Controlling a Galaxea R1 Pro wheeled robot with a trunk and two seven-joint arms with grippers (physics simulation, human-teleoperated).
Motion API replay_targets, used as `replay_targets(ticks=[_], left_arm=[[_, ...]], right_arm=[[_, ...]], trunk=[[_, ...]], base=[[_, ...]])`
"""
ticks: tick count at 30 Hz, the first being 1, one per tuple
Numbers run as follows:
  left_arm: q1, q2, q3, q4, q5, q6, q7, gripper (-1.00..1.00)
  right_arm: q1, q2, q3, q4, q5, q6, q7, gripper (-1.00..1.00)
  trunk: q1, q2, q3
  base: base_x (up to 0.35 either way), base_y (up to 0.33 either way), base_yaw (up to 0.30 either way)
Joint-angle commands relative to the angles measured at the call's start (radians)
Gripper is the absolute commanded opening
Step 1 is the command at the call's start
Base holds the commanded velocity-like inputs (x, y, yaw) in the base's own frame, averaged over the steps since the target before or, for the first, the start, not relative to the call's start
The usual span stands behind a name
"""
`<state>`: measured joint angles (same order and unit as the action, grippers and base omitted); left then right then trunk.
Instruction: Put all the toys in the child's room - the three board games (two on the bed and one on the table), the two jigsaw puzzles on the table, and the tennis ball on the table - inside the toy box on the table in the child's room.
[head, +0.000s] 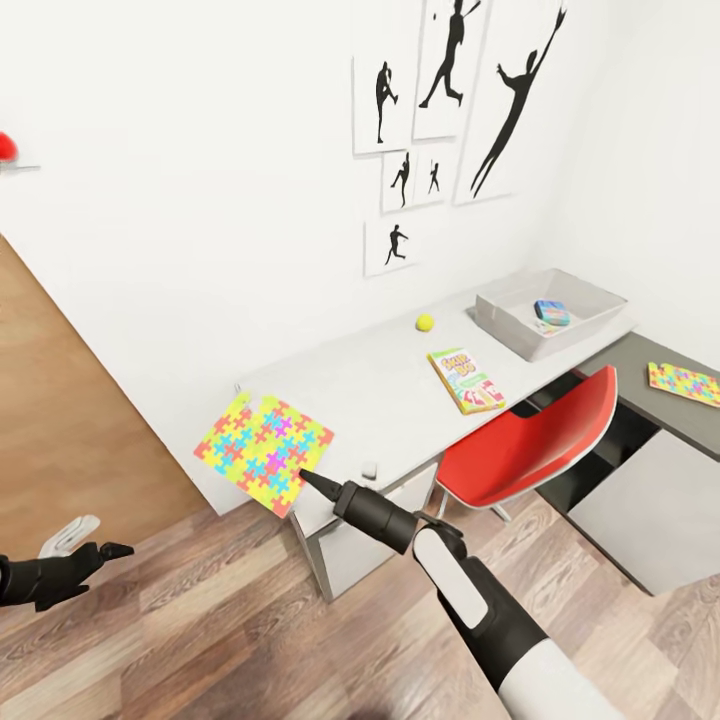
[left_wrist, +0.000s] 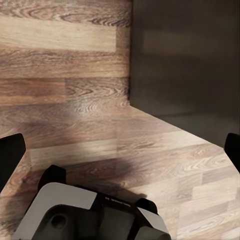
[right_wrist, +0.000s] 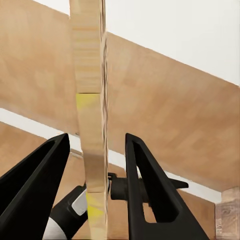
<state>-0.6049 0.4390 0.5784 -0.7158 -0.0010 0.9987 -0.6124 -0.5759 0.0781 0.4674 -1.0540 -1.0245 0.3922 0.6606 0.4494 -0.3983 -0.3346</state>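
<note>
One jigsaw puzzle (head: 262, 450) hangs tilted off the left end of the table (head: 370, 395). My right gripper (head: 305, 478) is open around its near corner. In the right wrist view the puzzle (right_wrist: 90, 75) stands edge-on between the gripper (right_wrist: 96, 136) fingers. On the tabletop lie the tennis ball (head: 425, 322) and the Skip-Bo board game (head: 466, 380). The toy box (head: 500, 318) at the table's far end holds the small blue board game (head: 552, 312). A second jigsaw puzzle (head: 684, 383) lies on the lower dark section. My left gripper (head: 100, 552) (left_wrist: 120, 145) is open, low over the floor. The bed is out of view.
A red chair (head: 530, 440) is tucked under the table between me and the toy box. A wooden door (head: 60, 400) stands at the left. Silhouette pictures (head: 450, 90) hang on the white wall. Wood floor (head: 230, 620) lies open in front of the table.
</note>
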Motion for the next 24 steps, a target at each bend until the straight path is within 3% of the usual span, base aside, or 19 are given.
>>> replay_targets(ticks=[1,9,24], left_arm=[[-0.001,0.000,0.003,0.000,-0.001,0.007,-0.003,1.00],[-0.001,0.000,0.003,0.000,-0.002,0.006,-0.047,1.00],[-0.001,0.003,0.002,-0.001,-0.002,0.006,-0.052,1.00]], right_arm=[[-0.001,0.000,0.004,0.000,-0.008,0.008,-0.001,-1.00],[-0.001,0.000,0.011,0.000,-0.001,0.007,-0.002,-1.00],[-0.001,0.000,0.011,0.000,0.000,0.007,-0.003,-1.00]], trunk=[[0.001,-0.002,0.000],[0.001,-0.002,0.013],[0.001,-0.002,0.038]], base=[[0.000,0.000,0.000],[0.000,0.000,0.000],[0.000,0.000,0.000]])
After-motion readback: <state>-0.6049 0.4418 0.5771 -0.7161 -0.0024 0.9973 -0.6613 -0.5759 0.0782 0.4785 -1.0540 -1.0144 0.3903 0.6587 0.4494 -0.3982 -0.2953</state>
